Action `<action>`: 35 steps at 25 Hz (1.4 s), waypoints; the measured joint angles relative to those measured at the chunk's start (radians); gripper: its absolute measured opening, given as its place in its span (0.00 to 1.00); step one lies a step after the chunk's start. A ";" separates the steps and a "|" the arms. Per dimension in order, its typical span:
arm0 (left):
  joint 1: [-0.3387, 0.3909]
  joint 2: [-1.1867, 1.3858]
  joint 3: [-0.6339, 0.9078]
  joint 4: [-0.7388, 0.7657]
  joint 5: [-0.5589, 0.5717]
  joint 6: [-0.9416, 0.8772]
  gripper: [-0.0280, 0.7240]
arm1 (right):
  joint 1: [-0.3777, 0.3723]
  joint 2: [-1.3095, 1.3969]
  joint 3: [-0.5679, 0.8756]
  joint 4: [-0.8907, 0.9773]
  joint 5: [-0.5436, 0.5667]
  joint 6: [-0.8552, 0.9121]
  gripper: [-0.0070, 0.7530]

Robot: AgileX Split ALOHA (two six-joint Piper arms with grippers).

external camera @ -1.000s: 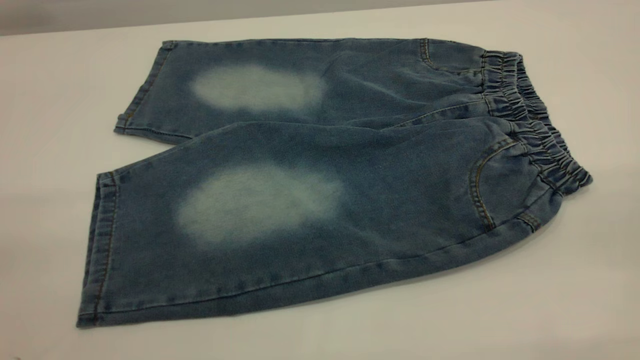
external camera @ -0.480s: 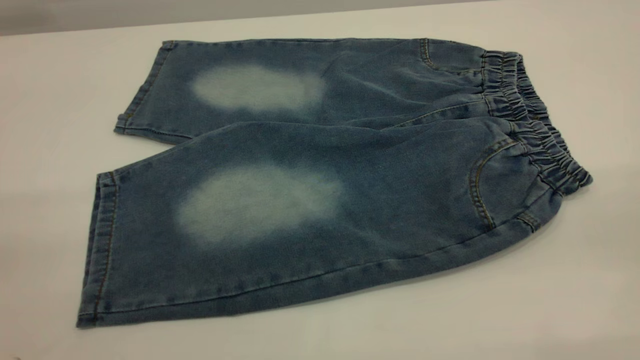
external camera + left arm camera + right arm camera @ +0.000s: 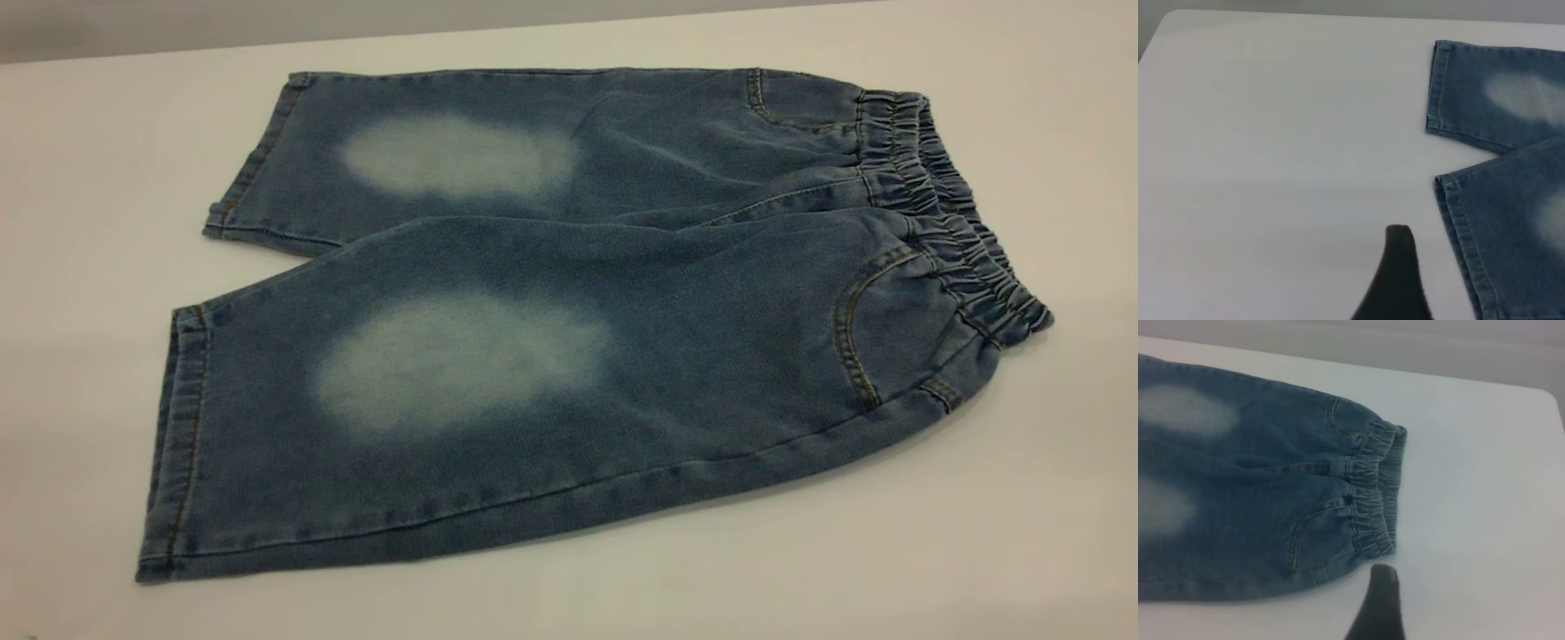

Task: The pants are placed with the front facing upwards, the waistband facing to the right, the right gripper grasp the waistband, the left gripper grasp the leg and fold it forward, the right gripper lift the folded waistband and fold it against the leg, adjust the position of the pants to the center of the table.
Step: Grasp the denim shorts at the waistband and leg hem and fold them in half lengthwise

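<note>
No shift; pants (image 3: pixel 569 311) flat, apart from right gripper (image 3: pixel 1379 603).

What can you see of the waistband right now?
The waistband is a dark blue gathered denim band with tight vertical puckers, closing the right end of the pants. It lies flat and unfolded on the white table, slightly wavy. Nothing grips it: the right gripper hovers over bare table just off its near corner.

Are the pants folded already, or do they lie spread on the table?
Spread. The pants lie flat on the table, both legs side by side, the waistband uncovered.
</note>
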 joint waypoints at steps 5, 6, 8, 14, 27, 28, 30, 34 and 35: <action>0.000 0.000 0.000 0.000 0.000 0.000 0.77 | 0.000 0.000 0.000 0.000 0.000 0.000 0.75; 0.000 0.000 0.000 0.000 0.000 0.000 0.77 | 0.000 0.000 0.000 0.000 0.000 0.000 0.75; 0.000 0.000 0.000 0.000 0.000 0.000 0.77 | 0.000 0.000 0.000 0.000 0.000 0.000 0.75; 0.000 0.000 0.000 0.000 0.000 0.000 0.77 | 0.000 0.000 0.000 0.000 0.000 0.001 0.75; 0.000 0.002 0.000 0.000 0.000 0.000 0.77 | 0.001 0.000 0.001 0.046 -0.001 0.043 0.75; 0.000 0.009 0.000 -0.001 0.000 -0.003 0.77 | 0.001 0.000 0.001 0.053 -0.007 0.057 0.75; 0.000 0.034 -0.005 -0.001 0.000 -0.012 0.77 | 0.002 0.005 0.000 0.049 -0.016 0.084 0.75; 0.000 0.130 -0.035 0.000 -0.061 -0.033 0.77 | 0.002 0.101 -0.029 0.070 -0.066 0.097 0.75; 0.000 0.163 -0.044 -0.001 -0.089 -0.033 0.77 | 0.002 0.129 -0.041 0.085 -0.082 0.097 0.75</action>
